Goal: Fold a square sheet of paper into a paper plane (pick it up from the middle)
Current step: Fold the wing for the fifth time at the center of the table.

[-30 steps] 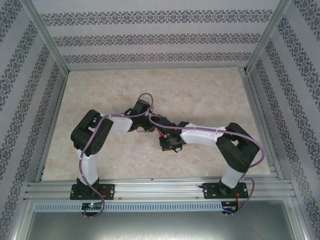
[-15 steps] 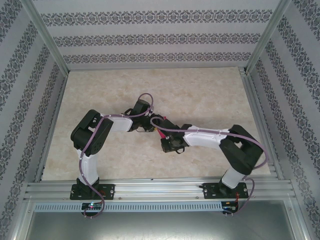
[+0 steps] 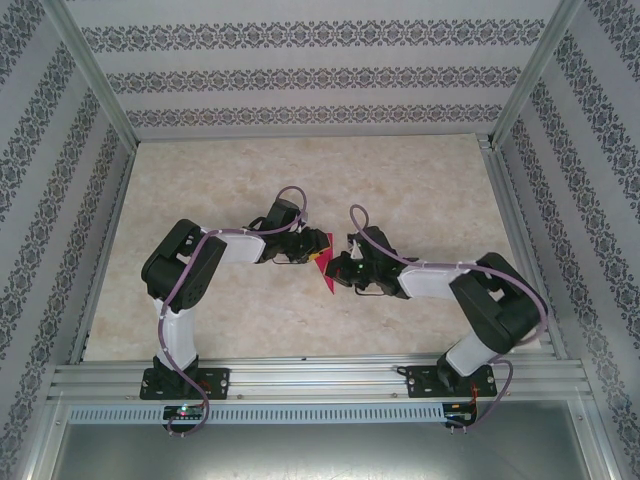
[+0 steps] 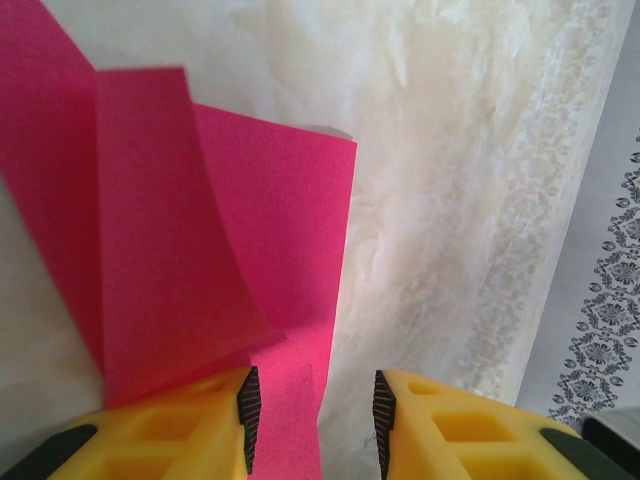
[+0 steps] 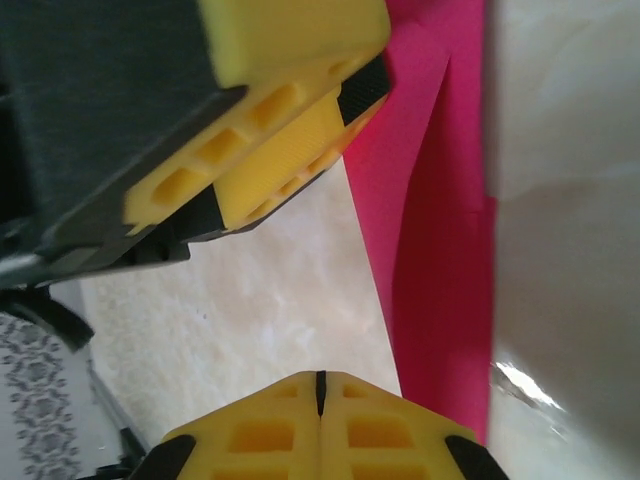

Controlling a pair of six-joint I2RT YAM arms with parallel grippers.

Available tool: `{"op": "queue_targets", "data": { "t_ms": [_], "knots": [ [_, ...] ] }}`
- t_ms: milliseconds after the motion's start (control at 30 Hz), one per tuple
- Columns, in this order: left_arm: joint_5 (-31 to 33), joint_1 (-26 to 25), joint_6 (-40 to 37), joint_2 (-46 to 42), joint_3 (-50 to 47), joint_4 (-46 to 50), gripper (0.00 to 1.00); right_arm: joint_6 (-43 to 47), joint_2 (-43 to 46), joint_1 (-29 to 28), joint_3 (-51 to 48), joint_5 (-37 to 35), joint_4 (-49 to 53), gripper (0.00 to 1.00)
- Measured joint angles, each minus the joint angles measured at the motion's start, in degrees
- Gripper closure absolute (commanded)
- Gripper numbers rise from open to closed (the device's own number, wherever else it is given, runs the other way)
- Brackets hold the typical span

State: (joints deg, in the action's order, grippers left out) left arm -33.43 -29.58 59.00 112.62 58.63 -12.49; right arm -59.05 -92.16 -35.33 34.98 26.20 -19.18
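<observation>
1. The marbled bench [image 3: 200, 180] carries everything; both arms reach in from its 6 o'clock edge and meet near its middle.
2. The left arm [image 3: 190, 265] bends in from 8 o'clock and the right arm [image 3: 480, 300] from 4 o'clock, their wrists close together.
3. The square sheet of paper [image 3: 325, 272] lies about mid-bench between the two wrists, the left wrist at its 10 o'clock and the right wrist at its 3 o'clock. In the left wrist view the sheet [image 4: 200, 250] fans out toward 11 o'clock, with one flap curling up over the rest.
4. The left jaws stand spread. A strip of the sheet runs between them along the 9 o'clock finger [image 4: 180, 435], apart from the other pad.
5. The right jaws are pressed together, fingers [image 5: 270, 435] meeting with nothing seen between them. The sheet [image 5: 440, 250] passes just beside them at 3 o'clock, creased lengthwise.
</observation>
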Motion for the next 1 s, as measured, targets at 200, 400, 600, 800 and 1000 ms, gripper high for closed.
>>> {"op": "queue_targets", "data": {
  "t_ms": [200, 400, 600, 800, 1000],
  "knots": [
    [0.0, 0.0, 0.0, 0.0, 0.0, 0.0, 0.61, -3.6, -3.6, 0.6, 0.0, 3.5, -5.7, 0.95],
    [0.0, 0.0, 0.0, 0.0, 0.0, 0.0, 0.61, -3.8, -4.0, 0.7, 0.0, 4.0, -5.9, 0.95],
    [0.0, 0.0, 0.0, 0.0, 0.0, 0.0, 0.61, -3.7, -5.5, 0.7, -1.3, 4.8, -5.9, 0.95],
    [0.0, 0.0, 0.0, 0.0, 0.0, 0.0, 0.61, -3.7, -5.9, 0.7, -3.0, 4.8, -6.8, 0.94],
    [0.0, 0.0, 0.0, 0.0, 0.0, 0.0, 0.61, -3.7, -5.3, 0.7, -4.9, 4.9, -8.6, 0.94]
  ]
}}
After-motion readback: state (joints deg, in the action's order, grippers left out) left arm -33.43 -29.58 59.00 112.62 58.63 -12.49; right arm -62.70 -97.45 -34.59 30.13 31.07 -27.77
